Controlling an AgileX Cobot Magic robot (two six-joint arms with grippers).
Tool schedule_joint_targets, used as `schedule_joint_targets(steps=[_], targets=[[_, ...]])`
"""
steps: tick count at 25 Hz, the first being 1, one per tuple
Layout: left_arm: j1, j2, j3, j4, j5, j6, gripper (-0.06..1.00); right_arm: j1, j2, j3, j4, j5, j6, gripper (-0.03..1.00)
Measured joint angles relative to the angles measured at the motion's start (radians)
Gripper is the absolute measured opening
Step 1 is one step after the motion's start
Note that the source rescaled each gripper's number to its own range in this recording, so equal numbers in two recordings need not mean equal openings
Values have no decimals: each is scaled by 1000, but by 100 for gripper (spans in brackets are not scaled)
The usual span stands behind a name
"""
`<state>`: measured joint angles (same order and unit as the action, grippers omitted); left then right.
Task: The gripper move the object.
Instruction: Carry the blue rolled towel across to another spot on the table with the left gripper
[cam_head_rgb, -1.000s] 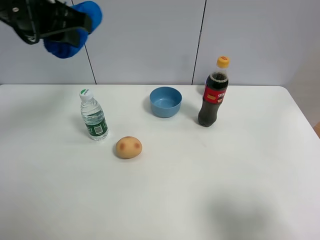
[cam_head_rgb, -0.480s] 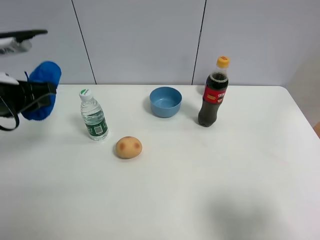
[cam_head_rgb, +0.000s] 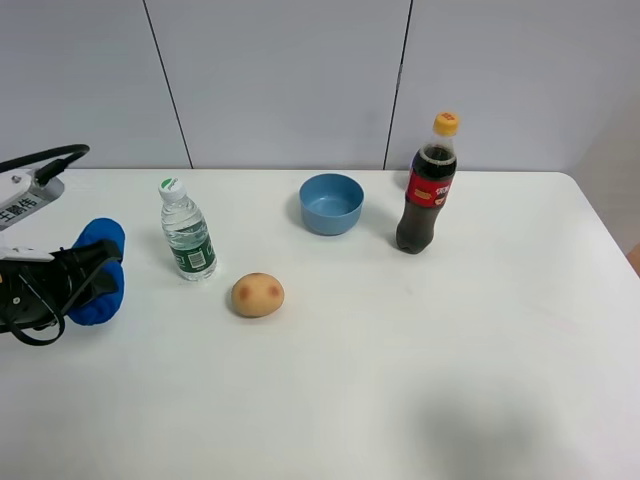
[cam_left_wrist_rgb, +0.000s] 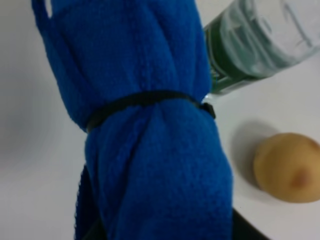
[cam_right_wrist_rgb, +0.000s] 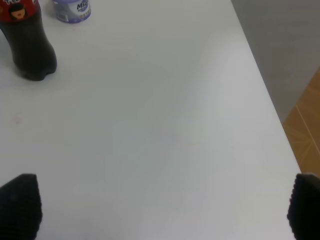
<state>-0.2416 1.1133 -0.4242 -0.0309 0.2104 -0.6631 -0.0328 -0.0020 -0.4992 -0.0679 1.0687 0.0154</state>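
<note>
Clamping with the left gripper (cam_head_rgb: 85, 268) a rolled blue fleece cloth (cam_head_rgb: 98, 302), cinched by a thin black band (cam_left_wrist_rgb: 150, 98), low at the left edge of the white table (cam_head_rgb: 450, 350); cannot tell whether touching the top. Just beside the cloth, toward the table's middle: an upright clear plastic water bottle (cam_head_rgb: 186, 240) with a green label, fill level unclear. Near that bottle's foot but apart from it, a round tan potato-like lump (cam_head_rgb: 258, 295). Farther back, at mid-table, a round blue bowl (cam_head_rgb: 331, 203), open side up, only its own blue floor showing. Right of the bowl, an upright dark cola bottle (cam_head_rgb: 427, 190) with red label and yellow cap, dark drink up to the neck; behind it a small white tub (cam_right_wrist_rgb: 71, 10) with purple lettering. Over bare tabletop near the right edge, right gripper (cam_right_wrist_rgb: 162, 210), fingertips spread wide apart.
</note>
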Motion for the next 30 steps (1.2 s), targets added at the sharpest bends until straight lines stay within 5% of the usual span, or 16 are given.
schedule_joint_targets(steps=[8,14,24,26,30], targets=[[0,37,85,158,-14,127,0,0,0,0,0,0,0,100],[0,137,127,176,-106,234,0,0,0,0,0,0,0,100],[0,312,129,177,-244,245,1,0,0,0,0,0,0,100],[0,329,128,179,-250,245,11,0,0,0,0,0,0,100],[0,337,128,179,-263,246,75,0,0,0,0,0,0,100]])
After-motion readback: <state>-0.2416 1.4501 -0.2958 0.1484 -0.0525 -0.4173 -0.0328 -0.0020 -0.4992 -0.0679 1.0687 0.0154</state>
